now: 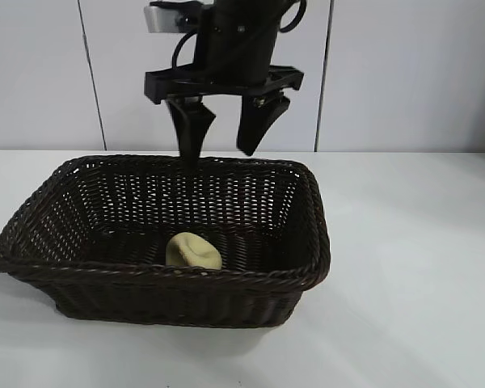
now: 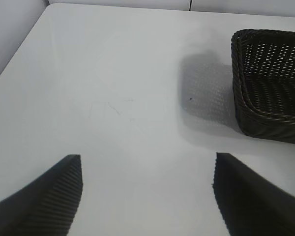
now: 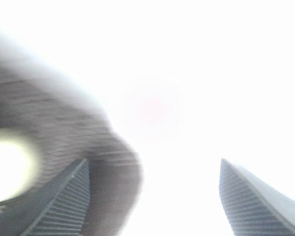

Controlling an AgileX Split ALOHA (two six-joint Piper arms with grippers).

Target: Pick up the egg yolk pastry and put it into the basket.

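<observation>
Directly below the right tool (image 1: 226, 129), whose jaws hang apart and empty above the far rim, the egg yolk pastry (image 1: 193, 250) rests on the floor of the basket (image 1: 307, 242) (toward its near wall), leaving only a retreat upward.

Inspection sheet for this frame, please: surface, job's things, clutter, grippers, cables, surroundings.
Surface: white table, bare around the basket.
Job's things: pastry lies inside the basket, near its front wall.
Clutter: nothing seen.
Grippers: right gripper open, empty, above the basket's far rim; left gripper open, empty, over bare table beside the basket.
Cables: black cable loops at the right arm's wrist.
Surroundings: pale panelled wall behind the table.
</observation>
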